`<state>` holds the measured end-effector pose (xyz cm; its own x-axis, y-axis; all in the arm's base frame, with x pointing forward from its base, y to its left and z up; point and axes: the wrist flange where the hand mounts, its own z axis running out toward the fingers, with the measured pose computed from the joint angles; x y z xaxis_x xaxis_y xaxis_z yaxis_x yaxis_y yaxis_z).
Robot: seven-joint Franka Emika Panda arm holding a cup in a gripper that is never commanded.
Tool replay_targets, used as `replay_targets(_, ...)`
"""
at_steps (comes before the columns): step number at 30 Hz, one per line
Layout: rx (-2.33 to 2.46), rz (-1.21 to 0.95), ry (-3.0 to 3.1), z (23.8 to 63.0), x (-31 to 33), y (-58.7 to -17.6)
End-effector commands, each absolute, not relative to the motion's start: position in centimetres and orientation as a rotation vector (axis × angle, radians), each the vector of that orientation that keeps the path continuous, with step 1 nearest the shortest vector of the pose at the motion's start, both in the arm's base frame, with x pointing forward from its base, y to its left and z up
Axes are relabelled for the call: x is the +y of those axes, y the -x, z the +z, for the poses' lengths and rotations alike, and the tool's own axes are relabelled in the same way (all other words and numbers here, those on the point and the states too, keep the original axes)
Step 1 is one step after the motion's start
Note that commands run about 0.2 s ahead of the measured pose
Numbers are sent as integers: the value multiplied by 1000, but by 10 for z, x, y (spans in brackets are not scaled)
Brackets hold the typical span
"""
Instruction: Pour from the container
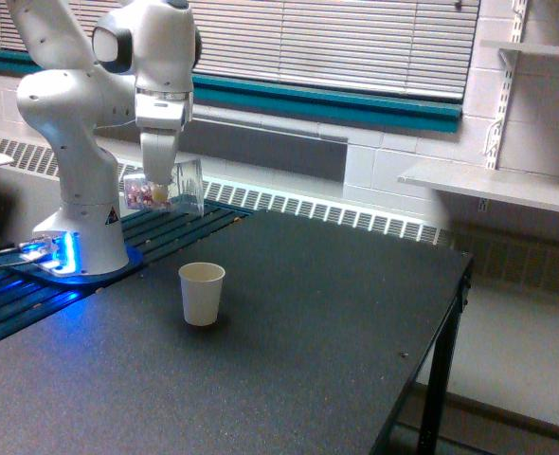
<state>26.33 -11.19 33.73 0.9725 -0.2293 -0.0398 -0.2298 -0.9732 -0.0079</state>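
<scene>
My gripper [158,194] is shut on the container [164,191], a clear plastic cup held on its side in the air, rim pointing toward the exterior view's right. Reddish and pale bits sit near its base end at the left. The cup hangs above and to the left of a small white paper cup [202,293] that stands upright on the dark table [289,341]. The container's rim is well above the paper cup and a little left of it, not over its mouth.
The white arm's base [76,248] with a blue glow stands at the table's left rear. A slatted radiator cover runs behind the table. The table's right edge [441,351] drops off to the floor. A wall shelf [507,185] sits at the right.
</scene>
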Motion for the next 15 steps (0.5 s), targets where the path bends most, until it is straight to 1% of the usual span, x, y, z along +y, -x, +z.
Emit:
replay_targets(1,337,124,3103,320,-108,-256)
replay_targets(15,304,187,3102,312,-106,-254)
